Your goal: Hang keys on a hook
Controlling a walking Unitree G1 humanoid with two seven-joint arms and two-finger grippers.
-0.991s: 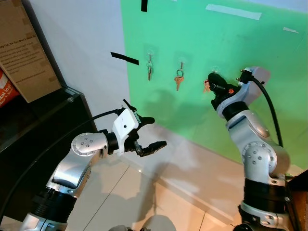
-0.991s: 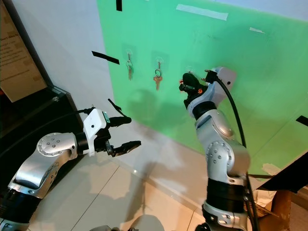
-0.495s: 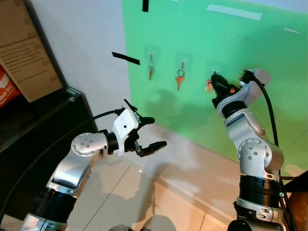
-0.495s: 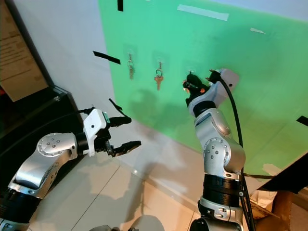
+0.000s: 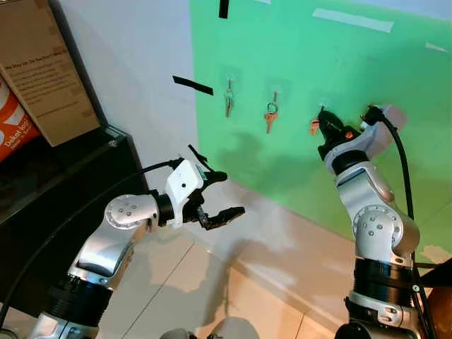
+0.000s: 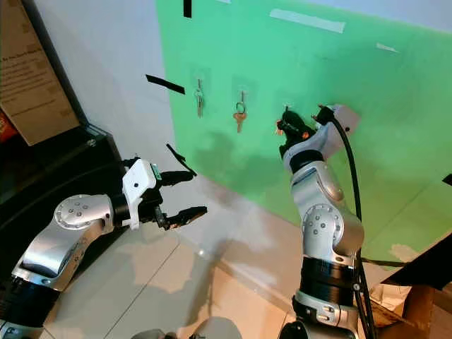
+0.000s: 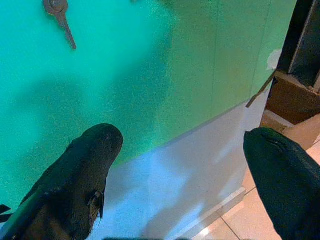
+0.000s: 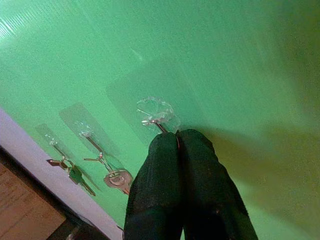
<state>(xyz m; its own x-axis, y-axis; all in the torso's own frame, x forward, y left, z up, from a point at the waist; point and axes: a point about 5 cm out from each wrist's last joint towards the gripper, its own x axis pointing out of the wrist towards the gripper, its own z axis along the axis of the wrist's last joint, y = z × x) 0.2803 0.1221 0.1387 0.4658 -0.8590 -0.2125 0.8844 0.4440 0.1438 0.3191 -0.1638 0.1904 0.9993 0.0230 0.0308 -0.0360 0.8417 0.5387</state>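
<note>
Three clear hooks are stuck in a row on the green wall panel (image 5: 367, 78). A silver key set (image 5: 228, 104) hangs on the left hook and a copper key (image 5: 269, 120) on the middle one. My right gripper (image 5: 322, 121) is raised against the third hook (image 8: 156, 117), shut on a small set of keys (image 5: 313, 126) that dangles beside its tips. In the right wrist view the closed fingertips (image 8: 165, 150) sit just under that hook's wire. My left gripper (image 5: 224, 193) hovers lower, away from the wall, open with nothing in it.
A cardboard box (image 5: 42, 70) leans on a dark cabinet (image 5: 63, 169) at the left. Strips of black tape (image 5: 192, 85) mark the white wall. Pale floor tiles (image 5: 191, 282) lie below. Another cardboard box (image 6: 395, 318) stands at the lower right.
My right gripper has moved only slightly, with the keys, at the third hook. The left arm has stayed put. The camera has shifted slightly.
</note>
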